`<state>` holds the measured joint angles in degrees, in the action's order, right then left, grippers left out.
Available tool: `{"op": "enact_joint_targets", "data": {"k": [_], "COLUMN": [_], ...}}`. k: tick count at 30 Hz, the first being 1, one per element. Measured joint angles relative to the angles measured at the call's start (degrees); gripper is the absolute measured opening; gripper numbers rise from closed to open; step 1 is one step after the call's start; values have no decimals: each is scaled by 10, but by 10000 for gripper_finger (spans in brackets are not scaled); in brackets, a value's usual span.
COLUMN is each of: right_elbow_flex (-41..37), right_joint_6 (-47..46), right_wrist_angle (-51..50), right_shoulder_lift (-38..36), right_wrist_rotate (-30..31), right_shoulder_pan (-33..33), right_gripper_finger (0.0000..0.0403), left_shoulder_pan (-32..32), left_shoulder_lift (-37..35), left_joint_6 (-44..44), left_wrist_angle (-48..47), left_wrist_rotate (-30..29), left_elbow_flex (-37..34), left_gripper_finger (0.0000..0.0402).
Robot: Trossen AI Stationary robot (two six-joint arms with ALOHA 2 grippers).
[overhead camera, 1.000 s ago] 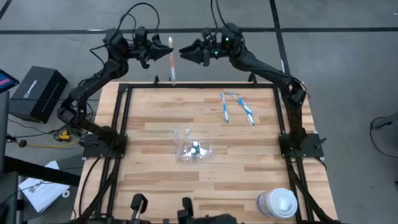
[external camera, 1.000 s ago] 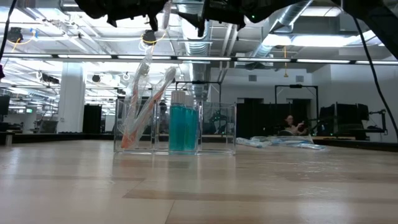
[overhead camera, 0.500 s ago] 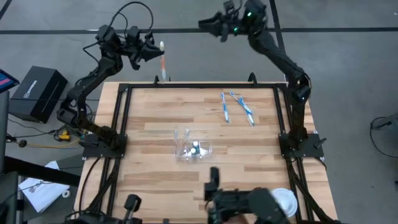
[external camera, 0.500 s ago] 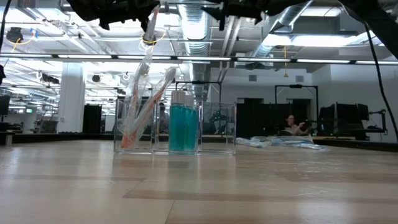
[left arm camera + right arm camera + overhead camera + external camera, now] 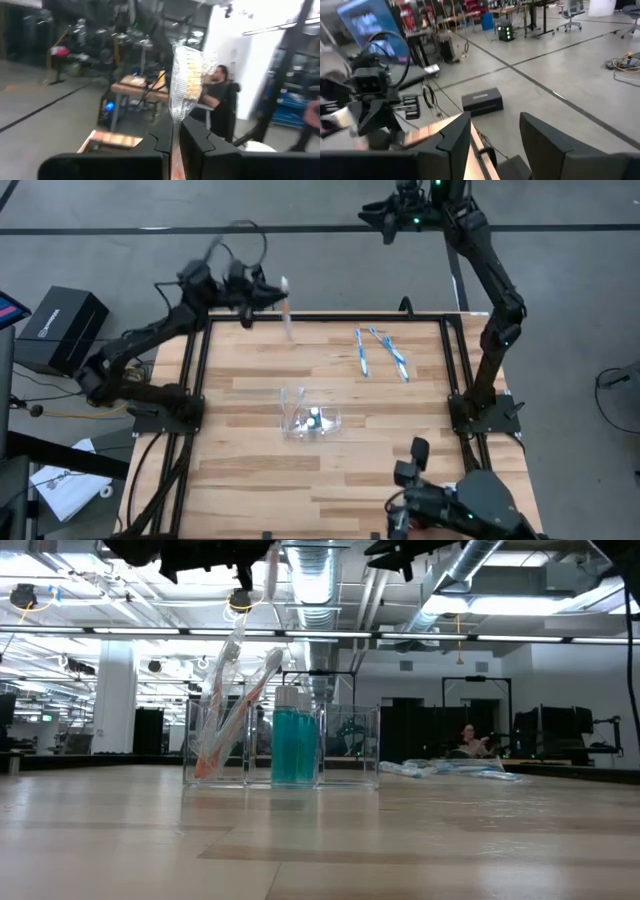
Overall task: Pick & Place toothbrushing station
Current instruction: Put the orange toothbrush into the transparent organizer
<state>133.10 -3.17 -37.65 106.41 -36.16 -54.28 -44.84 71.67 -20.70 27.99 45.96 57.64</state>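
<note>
The left end effector (image 5: 272, 288) is clamping a wrapped toothbrush (image 5: 286, 308) over the tabletop's (image 5: 240, 440) far edge, probably bound for the cup (image 5: 310, 420); the right end effector (image 5: 385, 215), fingers apart, is waiting beyond.

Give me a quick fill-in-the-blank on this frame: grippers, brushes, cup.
1. The left gripper is shut on a wrapped ____.
2. The right gripper, beyond the table's far edge, is ____ and holds nothing.
3. ____ blue toothbrushes lie on the table.
4. The clear cup holds the teal ____.

Missing: toothbrush; open; Three; tubes
</note>
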Motion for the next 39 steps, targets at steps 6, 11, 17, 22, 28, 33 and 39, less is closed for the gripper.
{"op": "enact_joint_targets", "data": {"k": [6, 11, 17, 22, 28, 33, 39], "right_elbow_flex": [-1, -1, -1, -1, -1, -1, -1], "right_joint_6": [38, 48, 47, 48, 39, 36, 50], "right_wrist_angle": [-9, -16, -30, -35, -31, -39, -21], "right_shoulder_lift": [-4, -3, -11, -26, -34, -34, -34], "right_wrist_rotate": [-45, -108, -159, -165, -150, -139, -87], "right_shoulder_pan": [-4, -20, -23, -12, 17, 57, 105], "right_gripper_finger": [161, 158, 154, 149, 145, 148, 143], "left_shoulder_pan": [158, 285, 404, 468, 520, 590, 644], "left_shoulder_lift": [-23, -23, -23, -23, -23, -23, -23], "left_joint_6": [83, 103, 130, 134, 99, 94, 95], "left_wrist_angle": [-105, -105, -133, -166, -103, -5, -1], "left_wrist_rotate": [-216, -398, -604, -714, -740, -797, -849], "left_elbow_flex": [-14, -14, -13, -17, -87, -147, -190], "left_gripper_finger": [6, 6, 6, 6, 6, 6, 6]}}
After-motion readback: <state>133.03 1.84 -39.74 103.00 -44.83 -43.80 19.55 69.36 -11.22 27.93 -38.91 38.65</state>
